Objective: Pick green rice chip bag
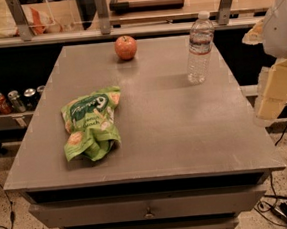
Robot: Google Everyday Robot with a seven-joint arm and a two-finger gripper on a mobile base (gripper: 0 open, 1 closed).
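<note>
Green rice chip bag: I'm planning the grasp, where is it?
In the camera view, the green rice chip bag lies front-left on the table, nearer than the apple; the pincer hangs beyond its right edge.

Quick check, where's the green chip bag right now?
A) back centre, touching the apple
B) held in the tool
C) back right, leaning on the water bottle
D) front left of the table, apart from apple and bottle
D: the green rice chip bag lies crumpled on the near-left part of the table, apart from the apple and the upright water bottle. The tool is beyond the table's right edge, far from the bag.
</note>
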